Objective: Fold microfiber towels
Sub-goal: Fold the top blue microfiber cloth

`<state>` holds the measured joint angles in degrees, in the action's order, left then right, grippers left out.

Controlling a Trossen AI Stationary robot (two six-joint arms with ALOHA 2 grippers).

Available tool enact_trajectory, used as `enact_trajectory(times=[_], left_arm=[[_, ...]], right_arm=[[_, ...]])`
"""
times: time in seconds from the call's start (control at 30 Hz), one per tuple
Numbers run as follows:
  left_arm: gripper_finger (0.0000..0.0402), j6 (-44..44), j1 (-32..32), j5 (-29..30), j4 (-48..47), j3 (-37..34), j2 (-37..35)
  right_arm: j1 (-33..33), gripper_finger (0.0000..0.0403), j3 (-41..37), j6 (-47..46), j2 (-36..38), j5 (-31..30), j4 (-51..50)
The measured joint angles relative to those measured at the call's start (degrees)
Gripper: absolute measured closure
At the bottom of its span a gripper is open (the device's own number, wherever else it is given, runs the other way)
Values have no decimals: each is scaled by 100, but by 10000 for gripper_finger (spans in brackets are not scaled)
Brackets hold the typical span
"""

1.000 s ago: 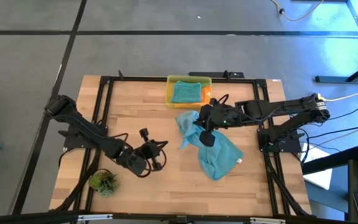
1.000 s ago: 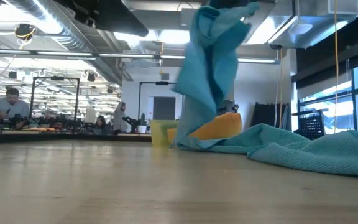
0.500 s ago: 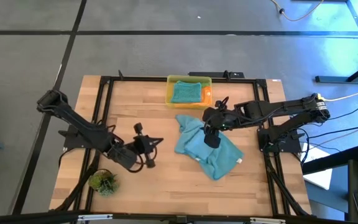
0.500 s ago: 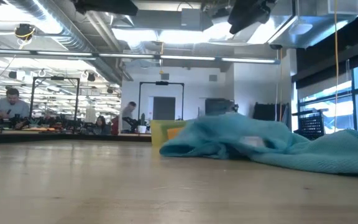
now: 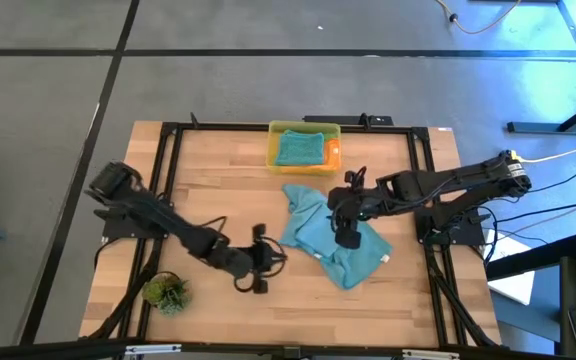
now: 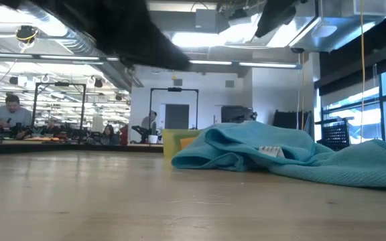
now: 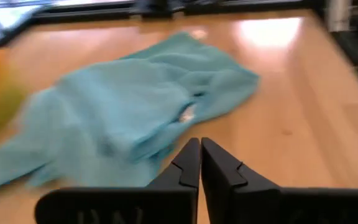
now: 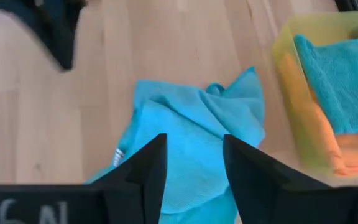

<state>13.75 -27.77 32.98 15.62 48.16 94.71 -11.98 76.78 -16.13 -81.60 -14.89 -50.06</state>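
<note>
Teal towel [image 5: 330, 238] crumpled on the wood table [image 5: 218, 185], right of centre in the high view, one corner reaching toward the upper left, a thicker heap toward the lower right. Same towel in the low view [image 6: 273, 155] a low rumpled mound right of centre, a small white tag showing on a fold.

Right gripper [image 5: 347, 236] over the towel's middle in the high view, arm stretching in from the right edge of the table. In the right wrist view, fingers [image 8: 145, 177] parted to a middling gap, nothing between them, towel [image 8: 191, 146] lying below and clear of them.

Left gripper [image 5: 263, 272] low in the frame, left of centre, just beside the towel's left edge, above bare wood. In the left wrist view, fingers [image 7: 188, 165] pressed together, holding nothing, towel [image 7: 129, 112] spread ahead of the tips.

Yellow bin [image 5: 304, 146] at top centre of the high view, near the table's far edge; inside, a folded teal towel [image 5: 299, 148] on top, an orange towel [image 5: 333, 151] peeking out at its right side. Right wrist view shows the same bin [image 8: 291, 93] at the right edge, teal cloth stacked over orange.

Plant tuft [image 5: 166, 293] at lower left of the table.

People at desks far off, left side of the low view [image 6: 9, 114].
</note>
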Motion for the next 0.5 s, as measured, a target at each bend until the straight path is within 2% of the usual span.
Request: enact_trajectory(times=[0.07,0.23,0.37,0.5], left_arm=[[385,-176,179,-474,489,48,362],[337,-336,587,-1131,544,620,1135],[302,-537,865,-980,48,1230,1697],[282,-541,1111,-677,-787,1591,1789]], right_arm=[[-31,248,-76,-2,0,-46,-35],[-40,250,-292,-85,0,-47,-81],[-38,250,-388,-120,0,-48,-105],[-57,250,-399,-183,0,-48,-205]])
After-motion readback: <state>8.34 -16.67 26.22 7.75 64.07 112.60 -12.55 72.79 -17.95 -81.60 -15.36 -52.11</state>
